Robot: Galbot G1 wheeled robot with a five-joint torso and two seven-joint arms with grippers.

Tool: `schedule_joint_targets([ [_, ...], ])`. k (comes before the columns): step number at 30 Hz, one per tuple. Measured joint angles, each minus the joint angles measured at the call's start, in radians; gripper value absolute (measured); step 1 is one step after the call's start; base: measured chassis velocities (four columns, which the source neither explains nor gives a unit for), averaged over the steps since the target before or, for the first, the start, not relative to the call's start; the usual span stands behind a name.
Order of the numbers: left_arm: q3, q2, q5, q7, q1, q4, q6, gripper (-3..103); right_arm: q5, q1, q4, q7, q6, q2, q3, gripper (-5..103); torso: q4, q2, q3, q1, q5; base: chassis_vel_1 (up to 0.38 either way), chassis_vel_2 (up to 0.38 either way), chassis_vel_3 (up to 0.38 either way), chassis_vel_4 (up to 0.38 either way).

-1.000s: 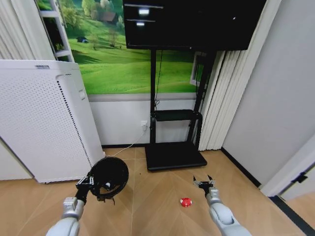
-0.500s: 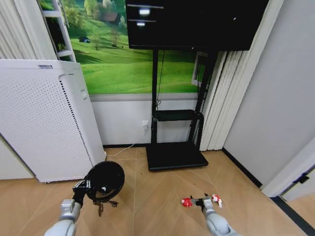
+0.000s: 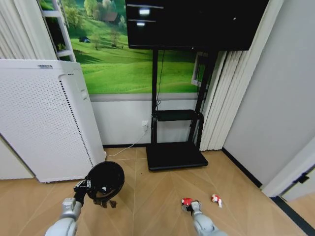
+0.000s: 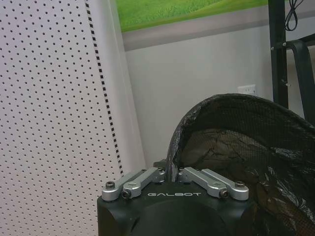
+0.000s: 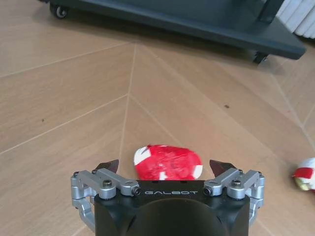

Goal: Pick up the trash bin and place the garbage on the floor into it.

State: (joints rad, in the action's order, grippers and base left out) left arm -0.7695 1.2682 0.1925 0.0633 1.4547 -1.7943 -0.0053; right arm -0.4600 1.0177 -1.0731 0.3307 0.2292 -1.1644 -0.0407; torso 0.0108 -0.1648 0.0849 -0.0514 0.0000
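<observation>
From the head view, the left gripper (image 3: 84, 186) holds the trash bin (image 3: 105, 179) up off the wooden floor (image 3: 147, 206), just in front of the big white machine (image 3: 44, 118). The bin's open mouth is tipped toward the robot. The right gripper (image 3: 189, 207) is low on the floor, well to the right of the bin, right at a red scrap (image 3: 186, 201). A second red-and-white scrap (image 3: 215, 198) lies a little farther right, near the black TV stand (image 3: 174, 155).

From the left wrist view, the fingers (image 4: 140, 179) are pinched on the rim of the trash bin (image 4: 236, 147), one outside and one inside. The white machine (image 4: 54, 98) is close beside it.

From the right wrist view, the right gripper (image 5: 167, 167) has its fingers spread wide, one on each side of the red scrap (image 5: 168, 162). They do not squeeze it yet. The other scrap (image 5: 306, 174) lies off to one side.

I think the step now is grabbing the first piece of trash. Next the fingers need to close on the scrap, then lift it and carry it over the bin.
</observation>
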Motion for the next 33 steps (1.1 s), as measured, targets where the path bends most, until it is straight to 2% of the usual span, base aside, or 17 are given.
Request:
schedule_joint_targets([
  [12, 0.013, 0.02, -0.026, 0.001, 0.01, 0.008, -0.008, 4, 0.044, -0.07, 0.126, 0.001, -0.019, -0.089, -0.015, 100, 0.0, 0.0, 0.0, 0.0, -0.0001, 0.0, 0.0, 0.0, 0.0],
  [33, 0.02, 0.036, -0.044, 0.001, 0.02, -0.001, -0.023, 4, 0.153, -0.102, 0.238, 0.029, -0.032, -0.128, 0.026, 100, 0.0001, 0.0, 0.0, 0.0, 0.0001, 0.0, 0.0, 0.0, 0.0],
])
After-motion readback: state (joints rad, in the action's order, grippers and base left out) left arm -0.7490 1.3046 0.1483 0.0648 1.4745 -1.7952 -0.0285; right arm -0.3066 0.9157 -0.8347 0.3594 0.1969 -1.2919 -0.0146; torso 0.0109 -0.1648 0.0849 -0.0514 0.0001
